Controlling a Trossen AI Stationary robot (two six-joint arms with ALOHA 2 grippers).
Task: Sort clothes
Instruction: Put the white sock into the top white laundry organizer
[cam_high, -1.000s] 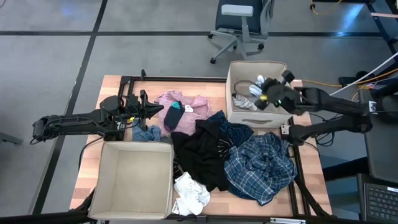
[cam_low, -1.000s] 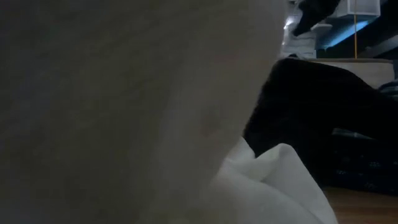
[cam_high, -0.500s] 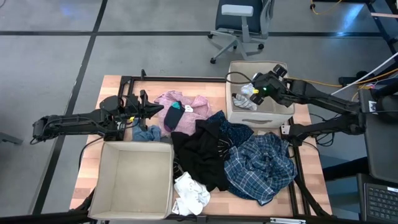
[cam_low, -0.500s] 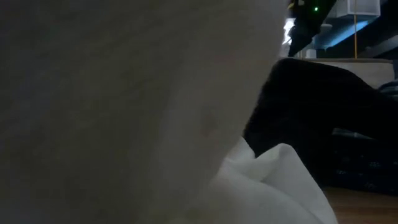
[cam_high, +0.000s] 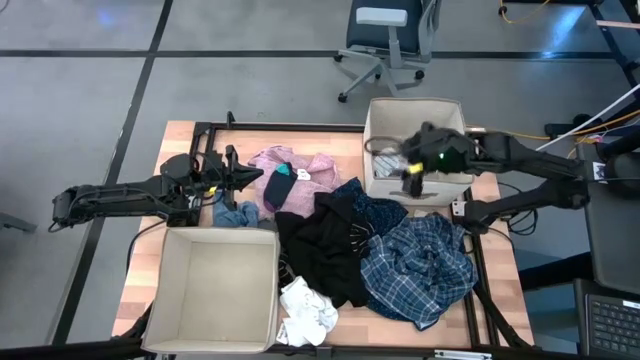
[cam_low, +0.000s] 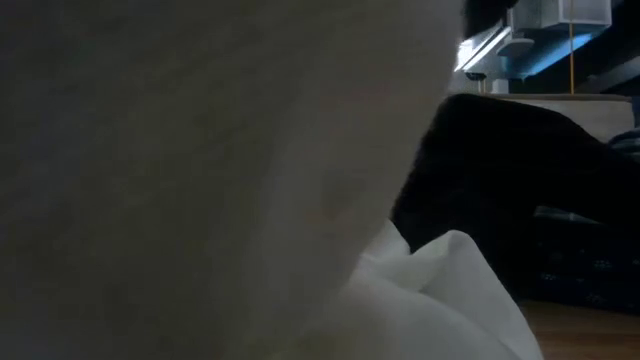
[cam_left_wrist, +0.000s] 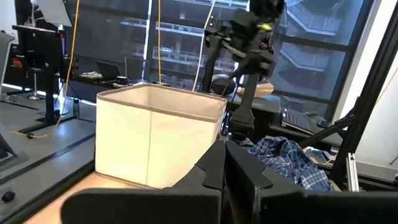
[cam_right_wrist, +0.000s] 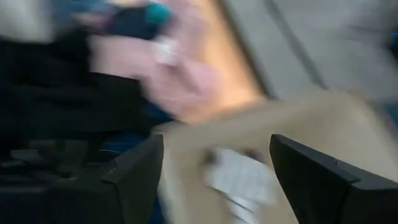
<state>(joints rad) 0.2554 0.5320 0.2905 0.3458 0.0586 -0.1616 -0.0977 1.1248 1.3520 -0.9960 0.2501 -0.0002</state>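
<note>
The clothes lie heaped mid-table: a pink patterned top (cam_high: 300, 168) with a teal sock (cam_high: 280, 186) on it, a denim piece (cam_high: 235, 213), black garments (cam_high: 325, 245), a plaid shirt (cam_high: 420, 258) and a white cloth (cam_high: 305, 308). My right gripper (cam_high: 413, 172) hangs open over the near rim of the far right bin (cam_high: 375, 120), its fingers wide apart in the right wrist view (cam_right_wrist: 216, 149) with nothing between them. Light socks (cam_high: 386, 150) lie inside that bin. My left gripper (cam_high: 243, 178) waits shut at the table's left, beside the pink top.
A second beige bin (cam_high: 215, 290) stands at the near left corner; its wall (cam_low: 200, 170) and the white cloth (cam_low: 440, 290) block most of the low view. A black frame (cam_high: 205, 130) edges the table. An office chair (cam_high: 385, 40) stands beyond the far edge.
My right gripper has opened above the far right bin and let go of a light sock, which has dropped into the bin. The gripper has then swung toward the table's near edge, over the bin's near rim.
</note>
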